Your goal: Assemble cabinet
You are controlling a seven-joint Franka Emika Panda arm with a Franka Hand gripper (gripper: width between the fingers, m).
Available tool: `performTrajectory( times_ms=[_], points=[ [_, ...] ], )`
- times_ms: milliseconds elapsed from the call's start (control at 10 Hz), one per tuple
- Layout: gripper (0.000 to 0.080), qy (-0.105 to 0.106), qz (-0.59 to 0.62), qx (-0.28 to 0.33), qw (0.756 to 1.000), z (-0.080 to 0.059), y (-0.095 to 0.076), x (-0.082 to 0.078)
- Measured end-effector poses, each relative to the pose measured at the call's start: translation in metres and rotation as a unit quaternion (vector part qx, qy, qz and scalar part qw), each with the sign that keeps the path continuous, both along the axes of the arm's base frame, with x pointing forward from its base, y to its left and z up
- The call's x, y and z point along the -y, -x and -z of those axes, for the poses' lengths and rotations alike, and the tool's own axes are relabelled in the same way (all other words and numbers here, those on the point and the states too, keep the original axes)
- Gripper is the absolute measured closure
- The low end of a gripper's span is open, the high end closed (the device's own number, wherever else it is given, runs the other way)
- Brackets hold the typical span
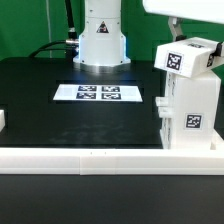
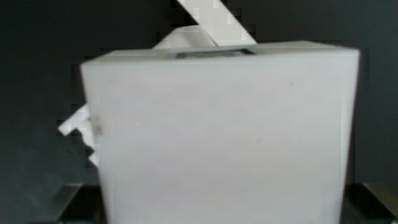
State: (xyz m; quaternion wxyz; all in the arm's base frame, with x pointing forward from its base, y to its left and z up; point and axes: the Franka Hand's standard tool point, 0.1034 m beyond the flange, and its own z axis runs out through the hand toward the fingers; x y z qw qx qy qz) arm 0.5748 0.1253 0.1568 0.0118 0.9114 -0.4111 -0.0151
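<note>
The cabinet (image 1: 188,110) is a tall white box with black-and-white tags. It stands upright at the exterior view's right, against the long low rail. A smaller tagged white block (image 1: 185,56) sits on its top, slightly tilted. My gripper (image 1: 192,42) comes down from the upper right onto that block. In the wrist view the white block (image 2: 222,120) fills the picture, and my gripper (image 2: 219,205) straddles it. The dark fingers (image 2: 64,200) stand against its two sides. A thin white strip (image 2: 217,22) shows beyond the block.
The long low white rail (image 1: 90,158) runs along the table's front edge. The marker board (image 1: 100,93) lies flat mid-table in front of the robot base (image 1: 103,40). A small white piece (image 1: 3,120) sits at the exterior view's left edge.
</note>
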Motion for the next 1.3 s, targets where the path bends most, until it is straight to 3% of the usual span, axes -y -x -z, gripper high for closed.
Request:
performTrajectory(
  times_ms=[600, 800, 1100, 1300],
  points=[
    [0.0236, -0.008, 0.158, 0.007, 0.987, -0.001, -0.003, -0.006],
    [0.0027, -0.008, 0.153, 0.006, 0.988, -0.001, -0.003, -0.006],
    [0.0002, -0.043, 0.161, 0.000, 0.986, -0.006, -0.007, -0.005],
    [0.0002, -0.069, 0.185, 0.005, 0.980, -0.018, -0.017, -0.001]
  ],
)
